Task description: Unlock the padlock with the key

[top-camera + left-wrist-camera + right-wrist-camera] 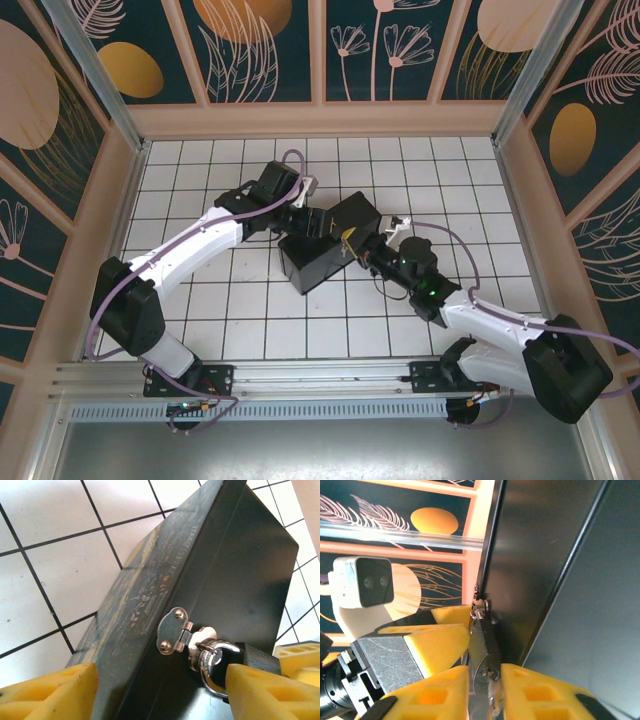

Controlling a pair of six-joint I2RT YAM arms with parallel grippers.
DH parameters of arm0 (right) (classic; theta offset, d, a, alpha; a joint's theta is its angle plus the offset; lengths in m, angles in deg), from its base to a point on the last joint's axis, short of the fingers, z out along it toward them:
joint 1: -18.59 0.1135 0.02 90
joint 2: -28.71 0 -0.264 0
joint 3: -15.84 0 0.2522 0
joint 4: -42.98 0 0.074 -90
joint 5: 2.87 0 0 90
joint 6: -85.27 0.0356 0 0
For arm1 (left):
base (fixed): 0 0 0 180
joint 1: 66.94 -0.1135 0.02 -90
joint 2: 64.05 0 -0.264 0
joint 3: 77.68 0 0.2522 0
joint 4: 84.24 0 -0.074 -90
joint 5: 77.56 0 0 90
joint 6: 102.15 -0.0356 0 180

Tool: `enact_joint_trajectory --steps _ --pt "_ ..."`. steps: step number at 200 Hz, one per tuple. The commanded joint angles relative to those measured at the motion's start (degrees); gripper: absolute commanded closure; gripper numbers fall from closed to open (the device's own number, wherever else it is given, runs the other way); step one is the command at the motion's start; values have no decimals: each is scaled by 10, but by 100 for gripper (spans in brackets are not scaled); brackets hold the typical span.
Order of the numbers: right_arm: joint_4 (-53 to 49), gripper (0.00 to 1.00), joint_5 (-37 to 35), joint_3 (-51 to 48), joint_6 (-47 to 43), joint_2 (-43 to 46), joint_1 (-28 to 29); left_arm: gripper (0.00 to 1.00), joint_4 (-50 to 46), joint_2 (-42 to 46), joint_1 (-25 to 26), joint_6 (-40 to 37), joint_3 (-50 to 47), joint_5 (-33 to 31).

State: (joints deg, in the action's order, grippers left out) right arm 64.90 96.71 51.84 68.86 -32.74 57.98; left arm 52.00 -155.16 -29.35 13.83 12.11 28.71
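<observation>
Yellow foam noted first: found right gripper nipped narrow on the padlock, dark body hanging from hasp on box front. Found left gripper spread wide astride box edge and padlock. Judged padlock light, rigid, slick, free to swing; better pinched across flat faces, clear of shackle.

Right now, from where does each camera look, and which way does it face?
Top camera: above and behind the robot, facing down at the table; left arm and right arm meet at the box.
Left wrist: facing down onto the box and padlock; left gripper's fingers below.
Right wrist: facing along the box toward the wall; right gripper's fingers flank the padlock.
Both wrist views share the padlock.
</observation>
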Motion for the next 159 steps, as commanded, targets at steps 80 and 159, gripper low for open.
enact_joint_trajectory --steps 80,159 --pt "-349 62 6 118 -414 126 -46 29 -31 -39 -60 -22 93 16" --pt "-270 65 -144 75 -874 125 94 29 -25 -99 -72 -16 139 40"
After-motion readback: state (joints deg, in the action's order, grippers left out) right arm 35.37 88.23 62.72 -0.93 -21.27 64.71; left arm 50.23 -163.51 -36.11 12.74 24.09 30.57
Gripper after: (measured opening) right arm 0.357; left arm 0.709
